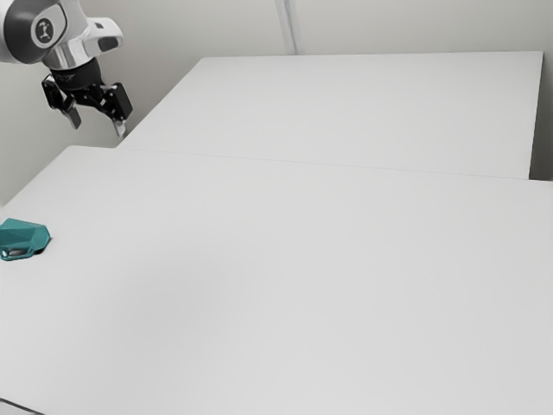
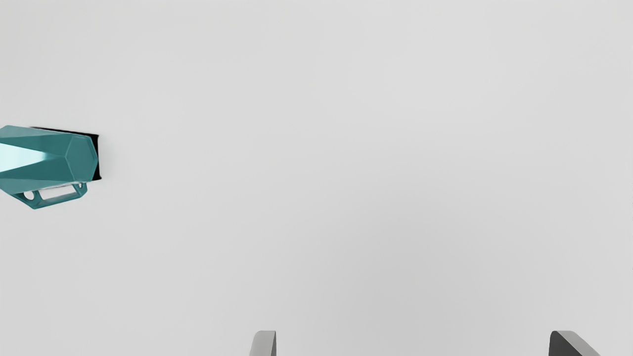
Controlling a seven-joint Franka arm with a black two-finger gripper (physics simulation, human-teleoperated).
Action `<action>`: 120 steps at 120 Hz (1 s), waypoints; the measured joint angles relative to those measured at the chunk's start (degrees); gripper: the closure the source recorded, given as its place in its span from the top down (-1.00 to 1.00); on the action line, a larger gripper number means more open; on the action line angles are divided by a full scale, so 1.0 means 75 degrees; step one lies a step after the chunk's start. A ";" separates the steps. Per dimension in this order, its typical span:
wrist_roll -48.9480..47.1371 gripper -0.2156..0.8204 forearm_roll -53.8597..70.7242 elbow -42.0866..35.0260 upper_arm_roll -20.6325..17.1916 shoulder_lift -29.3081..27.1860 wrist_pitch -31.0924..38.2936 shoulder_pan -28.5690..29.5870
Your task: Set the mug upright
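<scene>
High above the table's far edge, at the exterior view's upper left, my gripper (image 1: 98,128) hangs open with nothing between its fingers. In the wrist view the tips of my gripper (image 2: 413,341) stand wide apart over bare table. A teal faceted mug (image 1: 24,239) lies on its side at the exterior view's left edge, partly cut off there, well apart from the gripper. Seen from the hand, the mug (image 2: 49,158) shows its flat base and an angular handle on one side; its mouth is out of view.
A wide white table (image 1: 276,277) carries the mug. Behind it is another white surface (image 1: 346,112), with pale walls beyond. A thin dark line (image 1: 21,406) crosses the exterior view's lower left corner.
</scene>
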 joint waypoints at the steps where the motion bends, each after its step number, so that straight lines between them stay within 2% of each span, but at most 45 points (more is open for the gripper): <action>1: 0.0010 0.58 -0.0003 0.0000 0.0000 -0.0002 0.0009 0.0001; 28: 0.0232 0.58 -0.0064 -0.0045 0.0010 -0.0061 0.0210 0.0058; 45: 0.0340 0.58 -0.0277 -0.0050 0.0032 0.0049 0.0325 0.0618; 76: 0.0656 0.58 -0.1787 -0.0050 0.0018 0.0612 0.0213 0.2869; 96: 0.1394 0.58 -0.2935 0.0083 0.0014 0.1553 0.0009 0.4501; 120: 0.2786 0.58 -0.3908 0.0804 0.0054 0.2987 -0.0099 0.6318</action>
